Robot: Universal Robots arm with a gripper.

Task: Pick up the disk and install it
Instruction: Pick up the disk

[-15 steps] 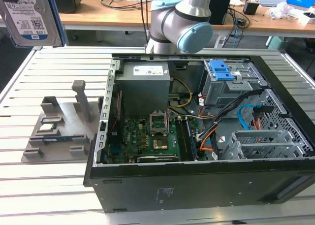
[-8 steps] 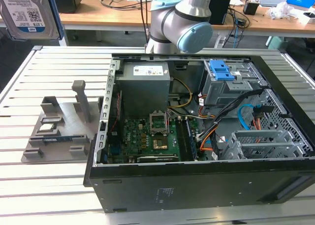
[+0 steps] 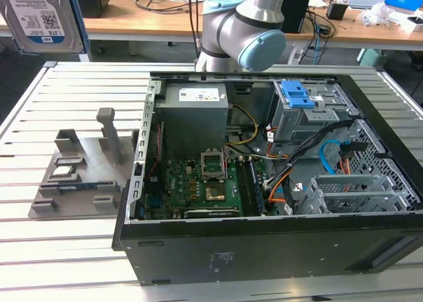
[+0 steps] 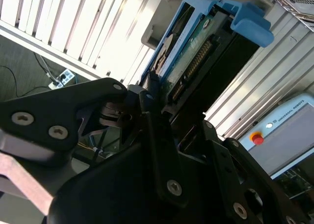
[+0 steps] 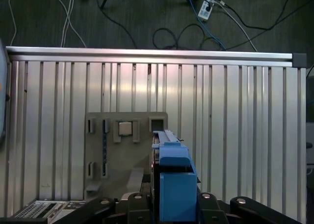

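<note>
The disk (image 3: 41, 16) is a silver drive with a white-and-blue label in a blue carrier, hanging high at the exterior view's top left, well above the table. Both wrist views show my gripper (image 5: 174, 200) shut on it. In the first wrist view the blue carrier (image 5: 175, 182) stands edge-on between the black fingers. The second wrist view has the disk (image 4: 194, 50) sticking out past the gripper (image 4: 159, 109), its connector edge and circuit board showing. The open computer case (image 3: 198, 262) lies to the exterior view's right of the disk.
A grey drive cage with a blue latch (image 3: 301, 97) sits in the case's far right corner. A grey fixture plate (image 3: 82, 173) with upright posts lies on the slatted aluminium table (image 3: 39, 249), directly below the gripper in the first wrist view. The arm's base (image 3: 241, 31) stands behind the case.
</note>
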